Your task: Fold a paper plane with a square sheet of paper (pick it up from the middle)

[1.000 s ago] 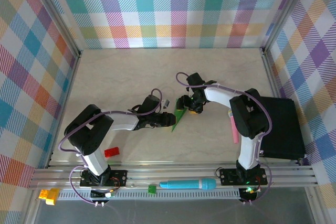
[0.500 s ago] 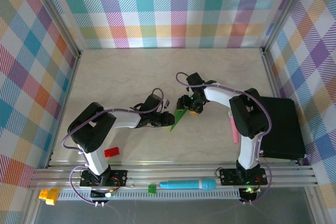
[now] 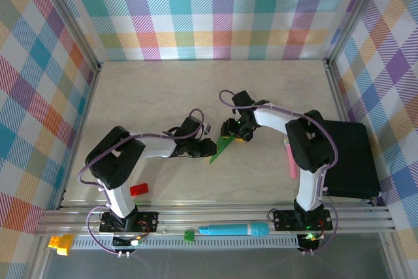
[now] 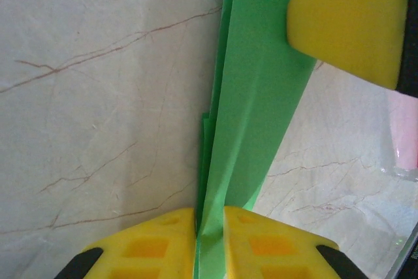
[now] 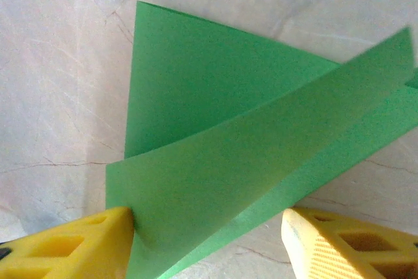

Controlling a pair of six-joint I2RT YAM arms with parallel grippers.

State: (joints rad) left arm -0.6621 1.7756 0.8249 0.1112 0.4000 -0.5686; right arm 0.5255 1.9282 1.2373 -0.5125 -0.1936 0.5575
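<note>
paper plane (image 3: 222, 146) lies near tabletop (image 3: 163, 89) centre. left fingers (image 4: 163, 233) pinch its narrow end; right fingers (image 5: 85, 236) stand wide astride a wing. advice: hold left pinch firm, close right squarely on the crease.

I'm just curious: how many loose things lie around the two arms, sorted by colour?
Green: 2, folded paper and small block
Red: 1, brick
Teal: 1, marker
Yellow: 1, toy piece
Pink: 1, stick
Black: 1, case
Total: 7
</note>
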